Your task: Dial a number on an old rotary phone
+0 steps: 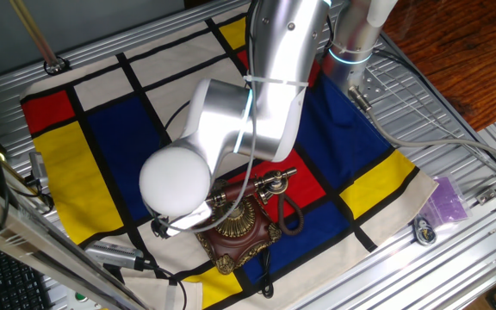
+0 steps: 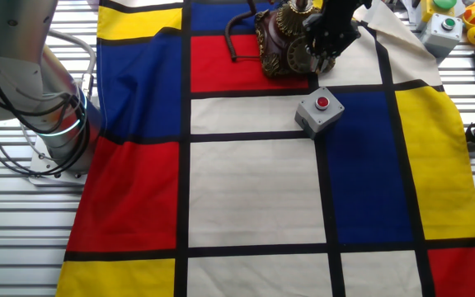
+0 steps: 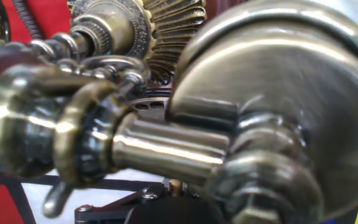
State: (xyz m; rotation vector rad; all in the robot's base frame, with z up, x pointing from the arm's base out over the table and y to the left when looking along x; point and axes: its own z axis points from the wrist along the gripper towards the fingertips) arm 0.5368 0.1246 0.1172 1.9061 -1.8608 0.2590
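Note:
The old rotary phone (image 1: pixel 241 239) has a dark red-brown base with brass trim and stands near the cloth's edge. Its brass-ended handset (image 1: pixel 271 183) lies across the cradle. In the other fixed view the phone (image 2: pixel 277 37) sits at the top, and my black gripper (image 2: pixel 320 59) points down at the brass dial (image 2: pixel 297 56) on the phone's front. In one fixed view the arm's white joint hides the gripper. The hand view is filled by the blurred brass handset (image 3: pixel 278 93) and cradle. My gripper (image 3: pixel 176 185) shows at the bottom with its tips close together.
A small grey box with a red button (image 2: pixel 319 111) sits on the colour-block cloth (image 2: pixel 246 190) just in front of the phone. The black cord (image 1: pixel 291 220) loops beside the base. More button boxes (image 2: pixel 444 21) and a purple bag (image 1: pixel 448 200) lie off the cloth.

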